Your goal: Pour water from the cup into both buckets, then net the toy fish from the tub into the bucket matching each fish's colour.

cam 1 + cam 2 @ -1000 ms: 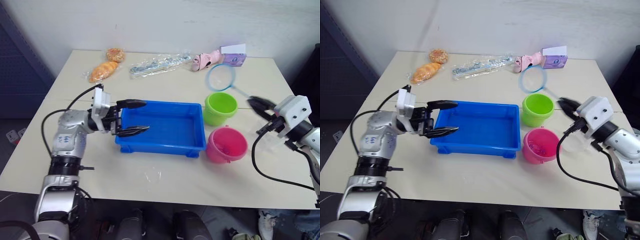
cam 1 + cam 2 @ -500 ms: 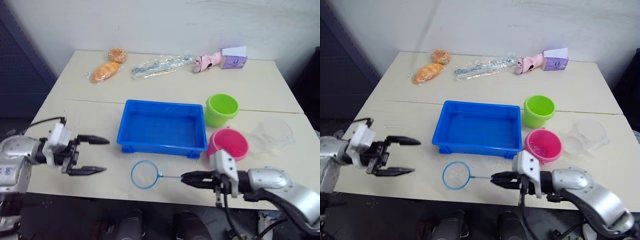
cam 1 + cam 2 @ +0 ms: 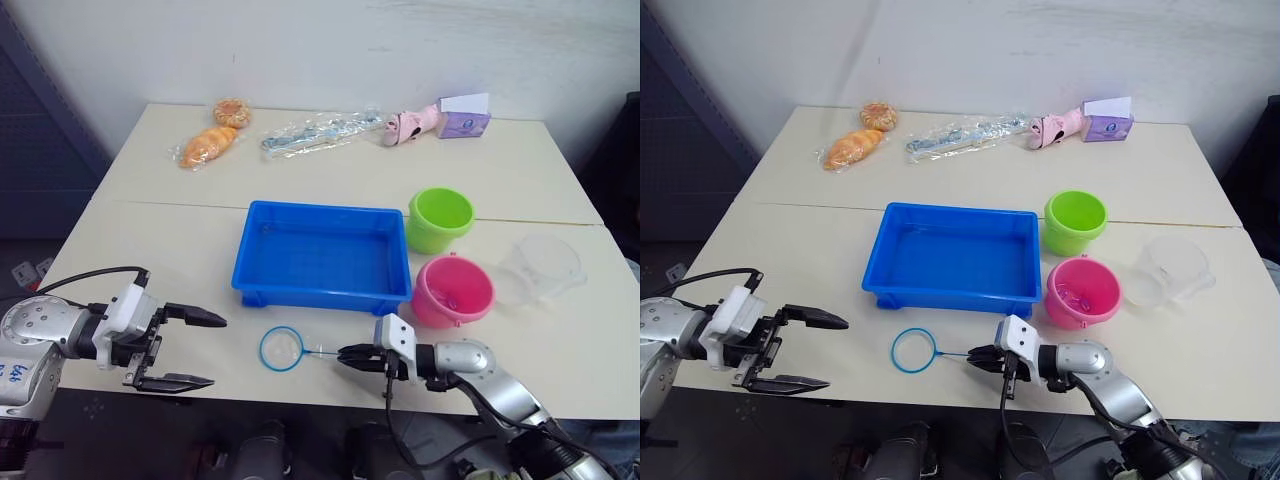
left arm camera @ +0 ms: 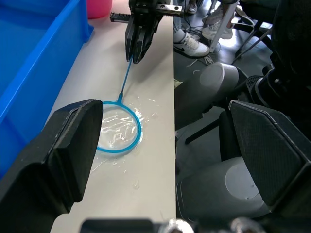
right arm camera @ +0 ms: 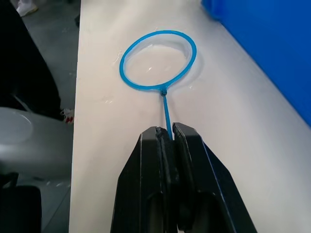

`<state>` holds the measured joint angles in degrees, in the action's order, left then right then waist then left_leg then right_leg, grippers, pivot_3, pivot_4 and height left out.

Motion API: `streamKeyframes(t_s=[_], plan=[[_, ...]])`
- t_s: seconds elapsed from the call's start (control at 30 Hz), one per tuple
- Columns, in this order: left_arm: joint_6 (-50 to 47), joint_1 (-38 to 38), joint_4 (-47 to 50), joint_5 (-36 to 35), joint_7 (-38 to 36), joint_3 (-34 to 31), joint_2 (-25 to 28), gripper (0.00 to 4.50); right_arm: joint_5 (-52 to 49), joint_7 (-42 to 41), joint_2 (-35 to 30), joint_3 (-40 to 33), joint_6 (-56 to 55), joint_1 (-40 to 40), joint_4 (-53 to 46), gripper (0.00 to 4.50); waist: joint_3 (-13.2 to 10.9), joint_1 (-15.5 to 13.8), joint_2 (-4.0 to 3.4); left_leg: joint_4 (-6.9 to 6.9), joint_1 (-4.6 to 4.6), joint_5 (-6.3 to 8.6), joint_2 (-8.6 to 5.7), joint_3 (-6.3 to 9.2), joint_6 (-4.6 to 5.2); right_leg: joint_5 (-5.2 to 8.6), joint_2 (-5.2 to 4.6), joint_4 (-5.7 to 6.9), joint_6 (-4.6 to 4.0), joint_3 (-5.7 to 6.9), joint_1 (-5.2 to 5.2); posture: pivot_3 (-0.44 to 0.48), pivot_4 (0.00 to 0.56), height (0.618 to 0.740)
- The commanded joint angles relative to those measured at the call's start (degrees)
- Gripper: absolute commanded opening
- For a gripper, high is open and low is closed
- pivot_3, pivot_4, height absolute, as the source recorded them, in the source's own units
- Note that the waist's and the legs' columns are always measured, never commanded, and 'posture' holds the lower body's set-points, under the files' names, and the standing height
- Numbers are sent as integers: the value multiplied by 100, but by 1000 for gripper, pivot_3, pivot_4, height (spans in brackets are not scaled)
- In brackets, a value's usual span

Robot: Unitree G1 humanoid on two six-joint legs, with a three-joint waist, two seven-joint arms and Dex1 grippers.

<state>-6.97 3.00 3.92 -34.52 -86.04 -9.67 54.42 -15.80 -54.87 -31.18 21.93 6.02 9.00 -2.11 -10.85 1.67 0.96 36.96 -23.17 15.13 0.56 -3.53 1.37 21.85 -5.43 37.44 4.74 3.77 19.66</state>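
Note:
The blue tub (image 3: 320,292) sits mid-table, and I see nothing in it. To its right stand the lime green bucket (image 3: 440,240) and, nearer me, the pink bucket (image 3: 440,312). The clear cup (image 3: 545,268) lies right of the pink bucket. Small pink toy fish are in the pink bucket. A blue ring net (image 3: 262,348) lies flat on the table in front of the tub. My right gripper (image 3: 343,353) is shut on the net's thin handle (image 5: 166,109). At the front left edge my left gripper (image 3: 218,351) is open and holds nothing, well left of the net.
Along the far edge lie two bagged breads (image 3: 208,143), a clear plastic packet (image 3: 320,130), a pink toy (image 3: 412,122) and a purple box (image 3: 462,118). Grey rounded objects (image 4: 214,82) sit on the floor below the table's front edge.
A second ago the right gripper held the net up by the green bucket; now it rests the net on the table in front of the tub. The left gripper has drawn back from the tub's left wall.

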Motion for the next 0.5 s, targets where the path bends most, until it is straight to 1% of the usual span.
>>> streamKeyframes(t_s=[0.03,0.07,0.13,0.23,0.3,0.33,0.37,0.43,0.5], plan=[[-85,195,-55,-73,-281,37,25,4500,-84,-135,13,-261,-101,-18,-140,1142,0,-1,0,-1,0,0,0,0,0,0,0,0,0,0,0,0,150,740],[-47,238,-204,-22,-299,33,41,4500,-198,-222,-93,-324,33,-83,-334,1373,0,-1,0,-1,0,1,0,0,1,0,0,0,0,0,1,0,150,740],[17,267,-428,62,-341,17,76,4500,-479,-422,-249,-450,192,-232,-702,2170,-2,-3,-4,-2,0,1,0,0,1,0,0,0,0,0,0,0,150,740],[217,349,-769,187,-271,-40,49,4500,-642,-472,-495,-744,283,-490,-1206,3309,-5,-8,-8,-4,0,4,0,0,1,0,0,-1,0,1,2,0,150,740],[334,337,-1018,335,115,-201,-17,4500,-1191,-458,-695,-1264,454,-927,-1927,4235,-7,-9,-12,-5,-1,6,0,0,2,0,0,-2,0,1,2,0,150,740],[451,276,-1077,393,308,-331,-74,4500,-1536,-304,-719,-1584,633,-1157,-2268,4450,-8,-14,-13,-6,-2,6,0,1,3,0,0,-4,0,1,2,0,150,740],[588,168,-1142,553,504,-422,-82,4500,-1805,-239,-826,-1894,773,-1423,-2619,4450,-8,-17,-12,-9,-1,8,1,2,3,0,0,-6,0,1,2,0,150,740],[993,-73,-1271,794,789,-704,-115,4500,-2004,-280,-1135,-2710,767,-2113,-3273,4450,-10,-12,-17,-13,-2,10,1,2,5,0,0,-11,0,2,1,0,150,740],[1357,-271,-1419,985,1077,-957,-180,4500,-2137,-385,-1263,-3513,615,-2708,-3579,4450,-10,-20,-16,-15,0,13,1,1,8,0,-1,-16,0,0,-3,0,150,740]])
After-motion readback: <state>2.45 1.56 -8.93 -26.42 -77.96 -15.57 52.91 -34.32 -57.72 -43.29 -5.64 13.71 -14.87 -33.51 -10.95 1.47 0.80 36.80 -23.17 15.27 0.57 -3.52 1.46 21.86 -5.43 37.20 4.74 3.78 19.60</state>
